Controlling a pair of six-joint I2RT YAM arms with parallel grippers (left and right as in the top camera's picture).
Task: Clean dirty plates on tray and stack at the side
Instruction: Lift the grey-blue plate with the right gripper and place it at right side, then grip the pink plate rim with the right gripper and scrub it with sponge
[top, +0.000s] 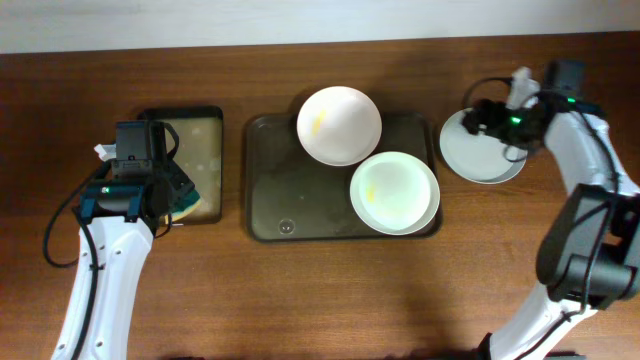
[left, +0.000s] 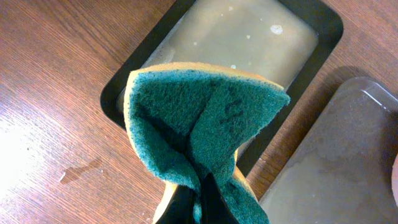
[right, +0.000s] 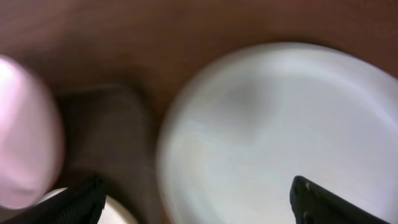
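Observation:
The dark tray (top: 270, 195) lies mid-table. Two white plates with yellowish smears are on it: one (top: 338, 125) at the back, overlapping the rim, and one (top: 394, 192) at the right. A third plate (top: 482, 155) lies on the table right of the tray. My right gripper (top: 482, 118) hovers over that plate's back edge; in the blurred right wrist view its jaws (right: 199, 205) are wide apart over the plate (right: 280, 124) and hold nothing. My left gripper (left: 199, 202) is shut on a folded green-and-yellow sponge (left: 205, 118), which also shows in the overhead view (top: 185, 200).
A small black tray with a wet tan inside (top: 200, 135) lies left of the big tray, under the sponge; it also shows in the left wrist view (left: 249, 37). The big tray's corner (left: 336, 162) is at that view's right. Bare wood lies in front.

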